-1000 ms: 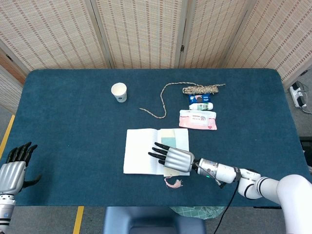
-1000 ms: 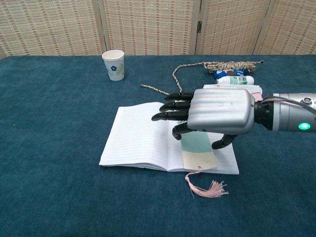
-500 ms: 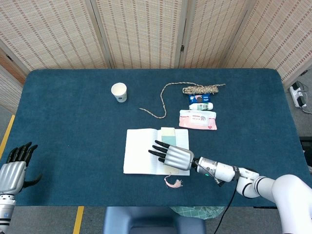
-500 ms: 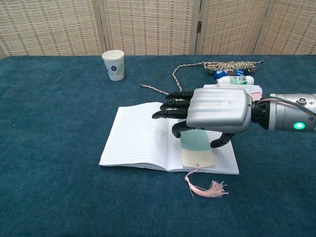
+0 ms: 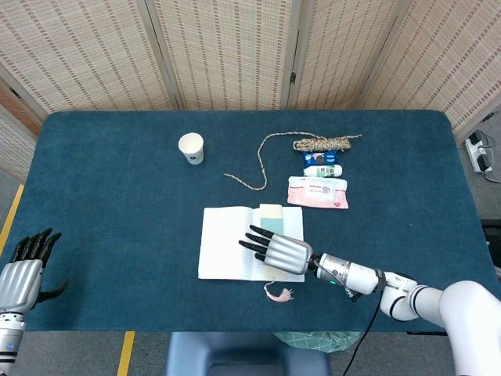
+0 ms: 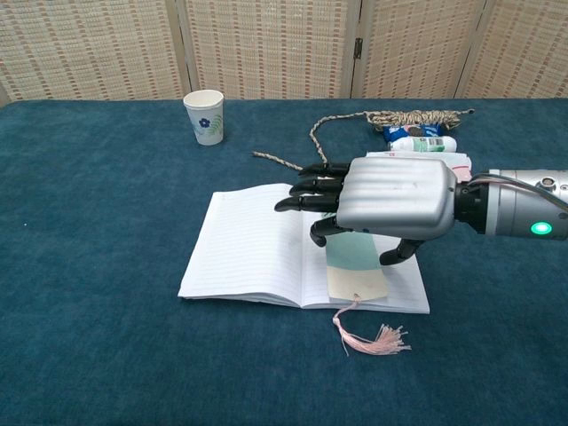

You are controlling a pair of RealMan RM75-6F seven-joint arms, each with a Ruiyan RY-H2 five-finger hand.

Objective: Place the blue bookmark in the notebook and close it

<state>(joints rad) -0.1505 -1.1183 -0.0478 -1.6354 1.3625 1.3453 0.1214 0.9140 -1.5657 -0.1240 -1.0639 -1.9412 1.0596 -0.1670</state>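
The blue bookmark (image 6: 355, 266) lay flat on the open notebook (image 6: 248, 253), its pink tassel (image 6: 377, 339) trailing onto the table (image 6: 98, 222). The right hand (image 6: 382, 200) hovered above, holding the bookmark between finger and thumb. The left hand (image 5: 23, 270) rested open, well apart.

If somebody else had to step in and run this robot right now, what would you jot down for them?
Right hand: holding the bookmark between finger and thumb, above the open notebook.
Left hand: open, over the table's front left corner, idle.
Blue bookmark: lies flat on the right-hand page near the spine, pink tassel hanging out over the cloth.
Done: bookmark laid on the page.
Left: let go of the bookmark, close the notebook.
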